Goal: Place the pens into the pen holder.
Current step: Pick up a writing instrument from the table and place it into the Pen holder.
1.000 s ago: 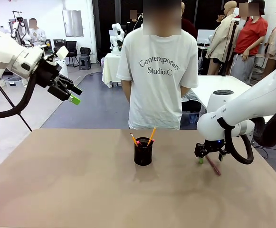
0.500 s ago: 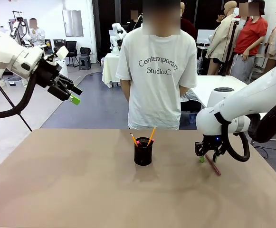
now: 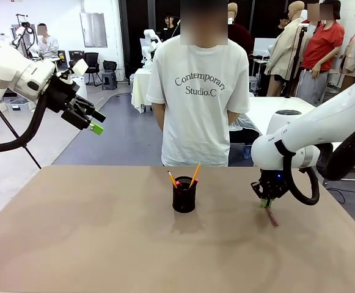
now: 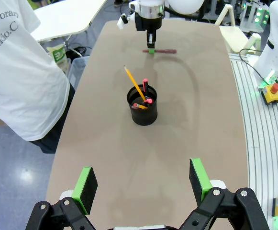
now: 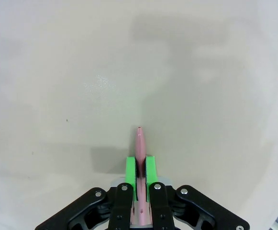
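Well, starting at my left side: my left gripper (image 3: 96, 122) hangs high in the air off the table's (image 3: 73, 232) left edge, well apart from everything on it, and its green pads (image 4: 87, 184) stand wide with nothing between them. From that wrist I look down the length of the brown tabletop.

Near the middle of the table stands the black mesh pen holder (image 3: 184, 198), upright. Pens are in it: a yellow-orange pen (image 3: 195, 174) leaning out over the rim, and another yellow-orange pen beside it. Behind the holder, at the far side, stands a person in a white printed T-shirt (image 3: 198, 91).

Further right, well apart from the holder, my right gripper (image 3: 264, 203) points straight down at the tabletop. Its pads are drawn in narrow and pinch the reddish-pink pen (image 5: 139, 143), whose tapered end sticks out ahead of my fingertips. The pen's free length (image 3: 270, 215) lies low along the table surface toward my side.
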`<state>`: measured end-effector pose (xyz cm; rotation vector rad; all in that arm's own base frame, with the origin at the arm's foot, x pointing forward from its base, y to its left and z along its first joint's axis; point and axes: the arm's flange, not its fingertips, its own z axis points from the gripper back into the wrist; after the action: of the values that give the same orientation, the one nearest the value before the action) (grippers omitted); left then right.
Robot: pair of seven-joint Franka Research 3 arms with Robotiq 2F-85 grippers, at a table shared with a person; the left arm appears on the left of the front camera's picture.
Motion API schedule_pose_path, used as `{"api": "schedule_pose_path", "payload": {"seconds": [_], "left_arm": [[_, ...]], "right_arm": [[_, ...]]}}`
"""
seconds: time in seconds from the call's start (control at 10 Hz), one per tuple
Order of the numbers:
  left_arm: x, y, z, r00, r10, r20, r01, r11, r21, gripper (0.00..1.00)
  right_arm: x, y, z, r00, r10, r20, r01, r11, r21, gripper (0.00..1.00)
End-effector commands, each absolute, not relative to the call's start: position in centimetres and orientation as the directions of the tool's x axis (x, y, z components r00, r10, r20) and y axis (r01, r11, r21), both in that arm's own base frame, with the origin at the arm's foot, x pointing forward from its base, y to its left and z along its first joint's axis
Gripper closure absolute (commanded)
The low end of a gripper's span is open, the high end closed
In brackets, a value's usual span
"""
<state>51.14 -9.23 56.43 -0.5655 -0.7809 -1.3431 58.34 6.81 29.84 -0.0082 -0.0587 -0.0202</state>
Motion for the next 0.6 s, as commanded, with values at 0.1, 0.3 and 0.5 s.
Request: {"api": "schedule_pose_path", "payload": {"seconds": [0.1,0.3,0.5], "left_arm": [[51.2,-9.2,56.6,0.041,-0.639,0.768,0.984,0.158,0.079,0.0],[51.2,-9.2,56.6,0.041,-0.639,0.768,0.984,0.158,0.079,0.0],[51.2,-9.2,56.6,0.041,-0.639,0.768,0.984,0.158,0.079,0.0]], "right_arm": [[58.8,6.3,29.0,0.999,-0.002,0.037,0.002,1.0,0.012,1.0],[58.6,6.3,29.8,0.999,0.033,0.034,-0.036,0.995,0.092,1.0],[58.4,6.3,30.8,1.0,0.027,0.01,-0.029,0.973,0.23,1.0]]}}
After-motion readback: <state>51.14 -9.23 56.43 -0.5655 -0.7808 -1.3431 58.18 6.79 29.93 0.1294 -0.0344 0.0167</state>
